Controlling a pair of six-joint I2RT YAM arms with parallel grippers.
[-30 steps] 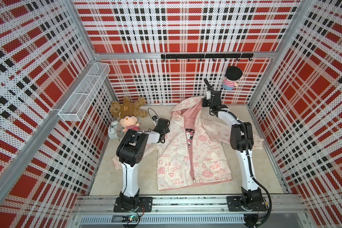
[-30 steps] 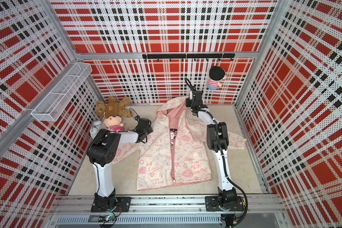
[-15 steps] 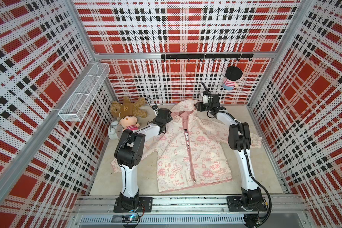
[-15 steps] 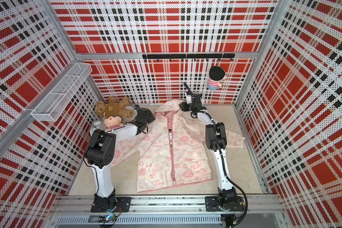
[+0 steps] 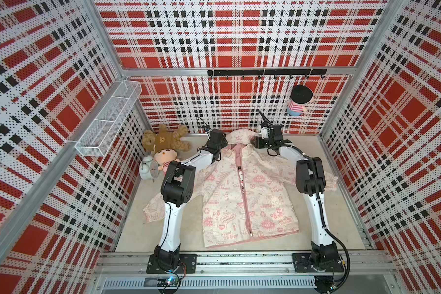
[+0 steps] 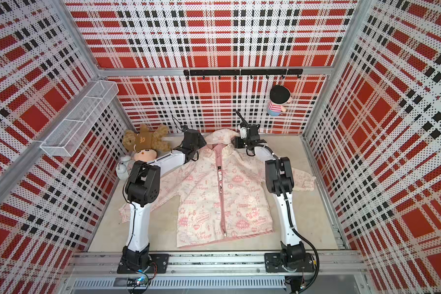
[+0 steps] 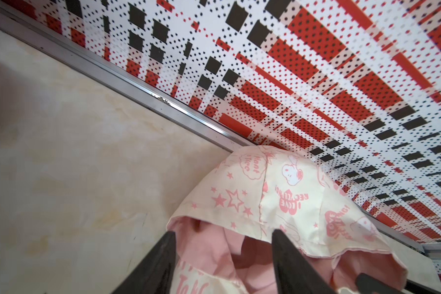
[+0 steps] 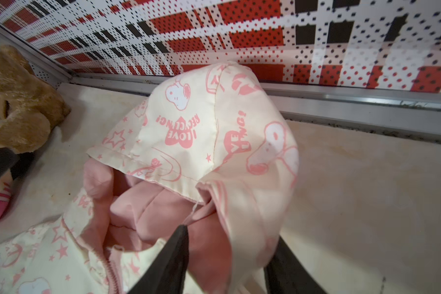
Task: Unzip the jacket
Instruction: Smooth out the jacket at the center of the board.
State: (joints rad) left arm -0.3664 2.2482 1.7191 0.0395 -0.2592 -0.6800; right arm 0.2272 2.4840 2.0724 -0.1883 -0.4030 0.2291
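jacket lies flat, front up, on the table, sleeves spread, with its hood at the far end against the back wall. the pink zipper is undone from chest to near the hem. just below the hood the neck lies open, exposing pink lining.

left arm: base on the front rail, lower link upright, elbow bent above the left sleeve, forearm stretched low toward the hood's left side. the left gripper points at the hood's left rim. its fingers stand apart, with lining visible in the gap and no fabric pinched.

right arm: base on the same rail, elbow raised above the right sleeve, forearm extended, wrist turned inward toward the hood's right side. the right gripper is also spread, and the hood's right rim drapes loosely between its fingers.

a brown teddy bear lies to the hood's left, beyond the left gripper.
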